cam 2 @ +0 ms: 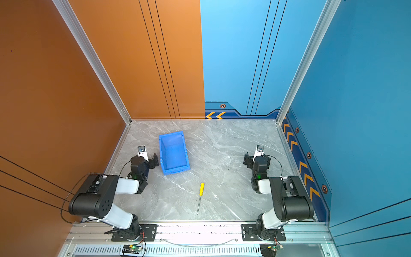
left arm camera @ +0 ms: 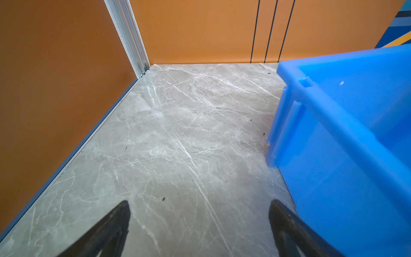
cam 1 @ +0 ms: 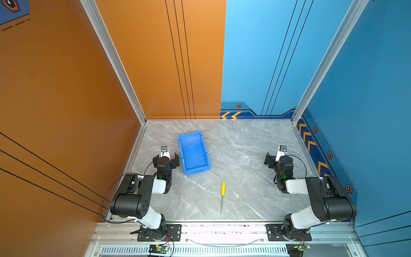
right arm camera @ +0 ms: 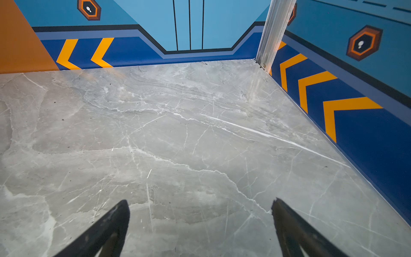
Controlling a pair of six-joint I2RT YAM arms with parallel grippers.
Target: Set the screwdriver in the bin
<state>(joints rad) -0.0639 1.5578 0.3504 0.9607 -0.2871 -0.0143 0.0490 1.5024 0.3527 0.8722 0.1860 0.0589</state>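
The screwdriver (cam 1: 223, 193) (cam 2: 201, 193) lies flat on the grey marble table near the front middle, in both top views. Its yellow handle points toward the back and its thin shaft toward the front edge. The blue bin (cam 1: 193, 153) (cam 2: 174, 153) stands empty at the back left, lower lipped end toward the front. My left gripper (cam 1: 166, 157) (cam 2: 144, 158) (left arm camera: 200, 203) hovers open just left of the bin (left arm camera: 355, 133), holding nothing. My right gripper (cam 1: 279, 159) (cam 2: 257, 159) (right arm camera: 200, 201) is open over bare table at the right, far from both. Neither wrist view shows the screwdriver.
Orange walls enclose the left and back left, blue walls the back right and right. Aluminium posts (cam 1: 142, 120) (cam 1: 293, 120) stand at the back corners. A metal rail (cam 1: 222, 229) carrying both arm bases runs along the front edge.
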